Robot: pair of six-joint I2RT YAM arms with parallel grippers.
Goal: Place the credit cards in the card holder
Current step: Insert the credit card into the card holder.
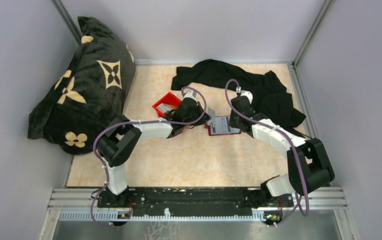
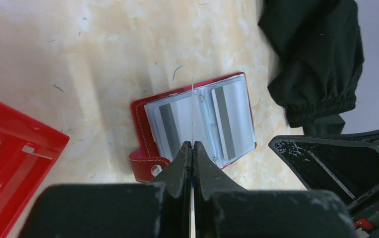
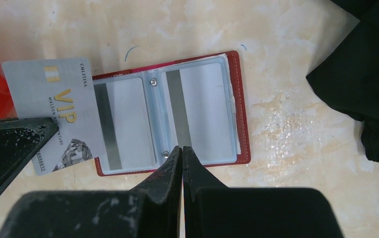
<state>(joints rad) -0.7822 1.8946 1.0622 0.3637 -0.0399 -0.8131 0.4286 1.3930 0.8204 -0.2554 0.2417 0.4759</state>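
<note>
The card holder (image 1: 224,125) lies open on the table, dark red with pale pockets; a striped card shows in each of two pockets (image 3: 123,121) (image 3: 200,111). My left gripper (image 2: 192,144) is shut on a credit card (image 3: 53,99), a grey VIP card held on edge at the holder's left side, its right end overlapping the holder's left edge. That card appears as a thin white line (image 2: 192,109) in the left wrist view. My right gripper (image 3: 182,148) is shut with nothing between its fingers, its tips at the holder's (image 3: 239,104) near edge by the centre fold.
A bright red bin (image 1: 166,106) with something pale inside stands just left of the left gripper (image 1: 202,121). A black garment (image 1: 264,90) lies behind and right of the right gripper (image 1: 235,121). A black cushion with tan flowers (image 1: 79,90) fills the back left.
</note>
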